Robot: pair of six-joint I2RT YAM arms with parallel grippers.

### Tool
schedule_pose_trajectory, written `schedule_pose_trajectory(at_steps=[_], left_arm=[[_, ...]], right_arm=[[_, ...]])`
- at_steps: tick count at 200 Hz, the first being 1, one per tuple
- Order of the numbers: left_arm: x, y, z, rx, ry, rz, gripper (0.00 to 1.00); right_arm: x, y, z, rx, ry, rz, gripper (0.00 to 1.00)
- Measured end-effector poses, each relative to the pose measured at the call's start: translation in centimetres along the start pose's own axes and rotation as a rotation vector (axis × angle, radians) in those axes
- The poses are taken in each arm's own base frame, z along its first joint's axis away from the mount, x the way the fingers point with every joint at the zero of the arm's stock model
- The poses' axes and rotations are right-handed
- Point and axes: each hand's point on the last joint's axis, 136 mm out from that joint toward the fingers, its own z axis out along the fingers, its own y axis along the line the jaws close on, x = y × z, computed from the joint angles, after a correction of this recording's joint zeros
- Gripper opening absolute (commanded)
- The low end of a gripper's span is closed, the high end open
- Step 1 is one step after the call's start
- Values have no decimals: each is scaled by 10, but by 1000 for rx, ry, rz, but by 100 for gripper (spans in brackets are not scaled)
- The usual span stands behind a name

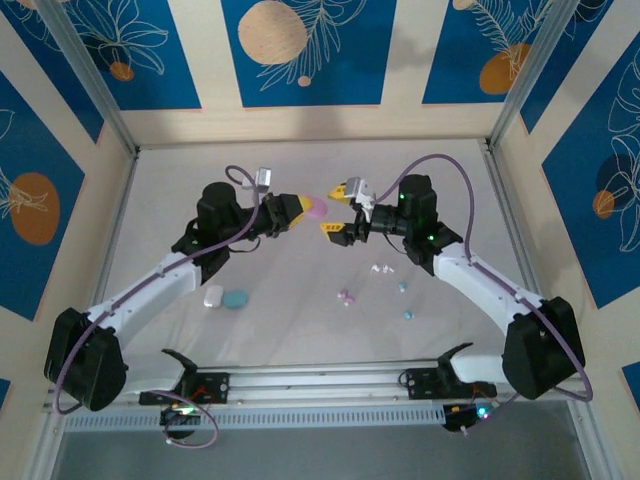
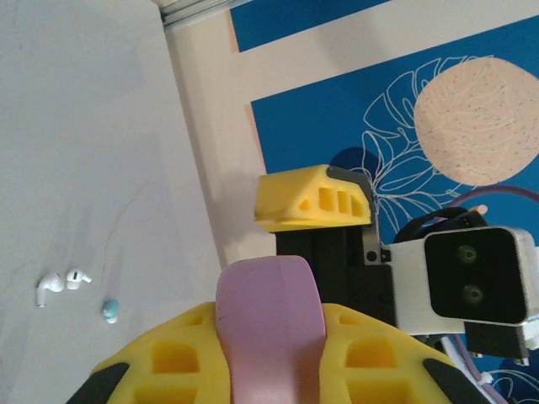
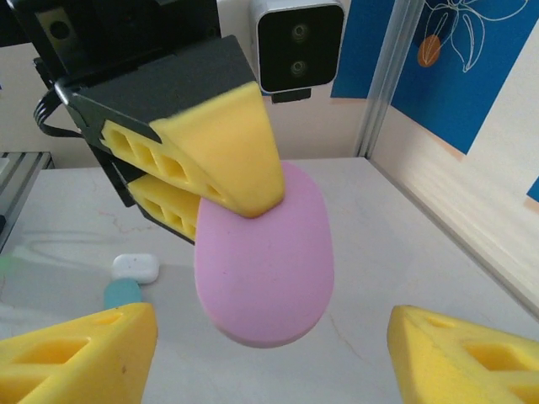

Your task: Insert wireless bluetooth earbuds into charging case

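While the left claw (image 1: 298, 208) is clamped tight on one end of a pink charging case (image 1: 314, 208), it holds that case in the air above the middle of the counter (image 1: 300, 340). The case's rounded free end points toward the right claw (image 1: 335, 208). The right claw faces it with its two yellow fingers spread wide, one to each side of the pink charging case and apart from it; it grips nothing.

Loose on the counter, in front of the right arm, lie a white pair of earbuds (image 1: 380, 268) nearest the right claw and a pink pair of earbuds (image 1: 346, 296) a little closer to the arm bases. A teal earbud (image 1: 403, 286) rests near the white pair, and a second teal earbud (image 1: 408, 314) lies apart from it toward the near edge.

A white case (image 1: 213, 296) and a teal case (image 1: 236, 299) sit side by side next to the left forearm, well apart from the buds.
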Motion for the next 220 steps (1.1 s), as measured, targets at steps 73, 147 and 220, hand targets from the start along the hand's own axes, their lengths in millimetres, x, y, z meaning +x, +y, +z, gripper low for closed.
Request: schedule_pose_trajectory(at_steps=[73,147,220], left_arm=[[-1,-5,0,22,-7,-12,3],[-2,-7,0,32,-9,-13,3],[-4,-16,0,64,-18,-8,10]], right_arm=[[-16,-6,9,-35,-41,-6,62],[-12,-5,12,-56,-37,4,61],[-14,-2,13,-85,-41,21,43]])
